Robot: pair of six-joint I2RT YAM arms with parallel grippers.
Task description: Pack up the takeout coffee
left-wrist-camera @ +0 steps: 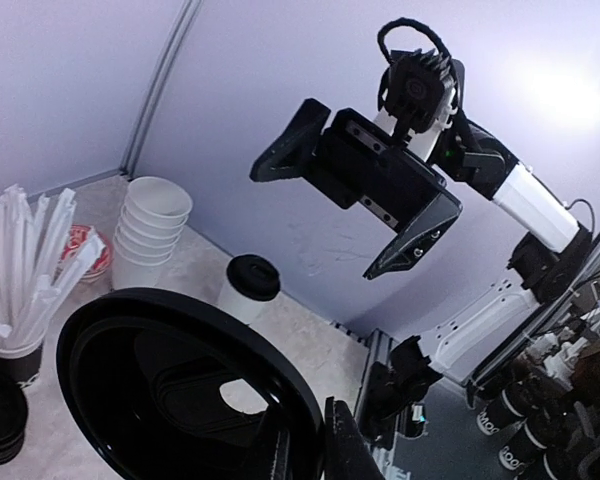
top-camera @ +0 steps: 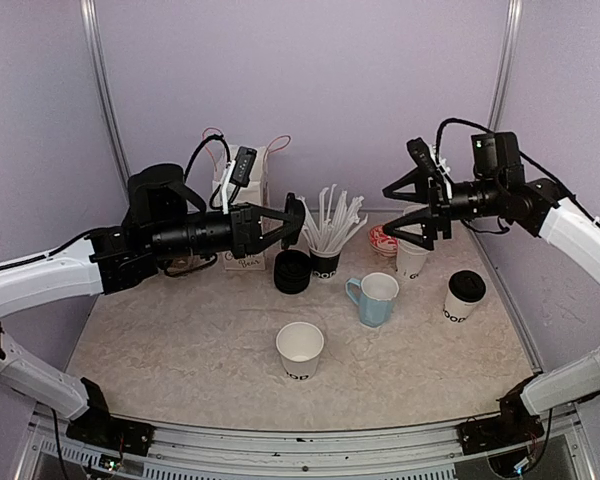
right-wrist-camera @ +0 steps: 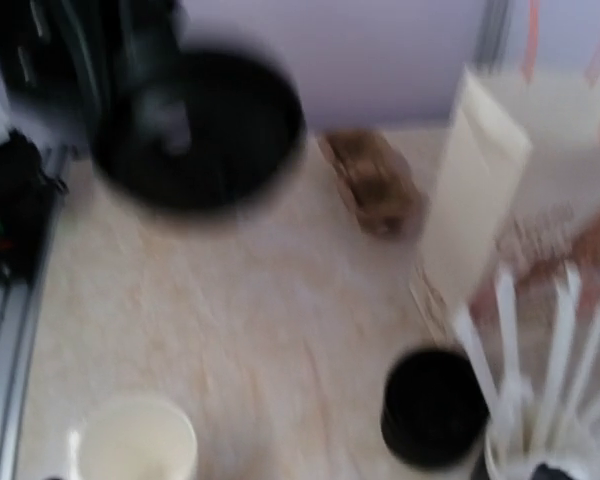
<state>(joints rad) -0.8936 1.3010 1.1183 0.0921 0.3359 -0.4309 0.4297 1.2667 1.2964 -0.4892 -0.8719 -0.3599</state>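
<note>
Above the back of the table point(top-camera: 180, 340), the left gripper point(top-camera: 296, 222) is clamped on a black lid point(left-wrist-camera: 180, 400), held high and on edge, its face turned toward the right arm. The right gripper point(top-camera: 398, 210) hangs opposite with its jaws wide apart and nothing between them.

Of the takeout coffee, the lidded GOOD cup point(top-camera: 464, 297) stands upright at the right of the table. The open GOOD cup point(top-camera: 300, 350) stands upright near the front centre and has no lid yet. The white paper bag point(top-camera: 242, 200) stands at the back, behind the left wrist.

The lid seems to be gripped only at its rim, so the hold looks thin. A quick swing down could let it slip or twist. If it reaches the open GOOD cup tilted or off-centre, pressing could tip or crush the light paper cup rather than seat the lid. With the right jaws empty, nothing steadies the cup against that push.

The two grippers face each other closely, so a careless move by either arm risks a knock. The light-blue mug point(top-camera: 376, 300), the cup of straws point(top-camera: 328, 235) and the stack of spare lids point(top-camera: 292, 272) crowd the path down and could be swept over.
</note>
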